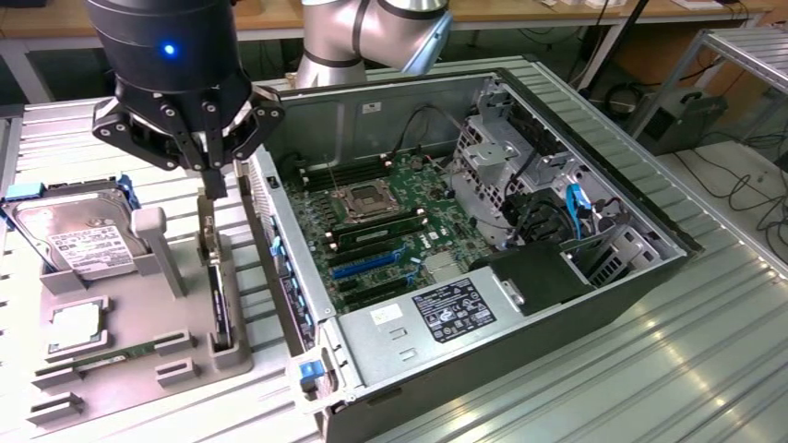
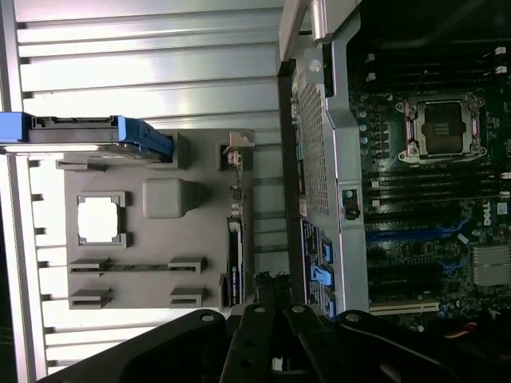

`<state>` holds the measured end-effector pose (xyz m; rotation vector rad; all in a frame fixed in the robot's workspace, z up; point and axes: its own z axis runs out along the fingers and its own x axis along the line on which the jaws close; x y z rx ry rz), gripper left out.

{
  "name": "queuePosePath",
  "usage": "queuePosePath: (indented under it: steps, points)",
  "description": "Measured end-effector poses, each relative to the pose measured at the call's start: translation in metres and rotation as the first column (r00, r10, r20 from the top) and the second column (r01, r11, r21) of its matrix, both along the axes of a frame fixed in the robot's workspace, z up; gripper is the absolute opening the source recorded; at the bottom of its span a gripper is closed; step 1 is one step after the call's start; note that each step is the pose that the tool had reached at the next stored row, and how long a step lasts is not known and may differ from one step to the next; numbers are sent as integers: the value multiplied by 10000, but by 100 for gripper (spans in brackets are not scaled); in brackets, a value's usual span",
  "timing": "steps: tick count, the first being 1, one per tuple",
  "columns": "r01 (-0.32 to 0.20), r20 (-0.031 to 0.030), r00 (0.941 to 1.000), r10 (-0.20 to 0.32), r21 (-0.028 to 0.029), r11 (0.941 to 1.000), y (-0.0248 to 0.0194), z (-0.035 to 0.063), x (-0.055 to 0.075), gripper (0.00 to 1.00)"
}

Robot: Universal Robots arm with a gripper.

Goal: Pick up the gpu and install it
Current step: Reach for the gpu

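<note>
1. Exterior view: the gripper [image 1: 216, 187] hangs just above the gpu [image 1: 218, 300]; it is shut and gripping nothing.
2. The gpu stands on edge in a slot along the gray holder's [image 1: 173, 314] edge nearest the computer case [image 1: 407, 388].

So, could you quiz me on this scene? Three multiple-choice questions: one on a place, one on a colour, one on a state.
1. Where is the gpu?
A) plugged into the motherboard
B) standing on edge in the grey tray
C) on the floor

2. What colour is the hard drive carrier?
A) red
B) blue
C) yellow

3. The computer case is:
A) shut
B) open, with the motherboard exposed
C) wrapped in plastic

Answers:
1 B: the dark card stands in a tray slot beside the case.
2 B: blue plastic frames the drive.
3 B: the board's slots are in plain sight.
</note>
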<state>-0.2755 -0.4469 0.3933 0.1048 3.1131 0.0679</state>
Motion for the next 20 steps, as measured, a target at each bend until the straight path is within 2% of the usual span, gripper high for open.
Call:
queuePosePath:
  steps: [20]
  points:
    - [-1, 0, 10000, 1, 0, 10000, -93, 0, 0, 11]
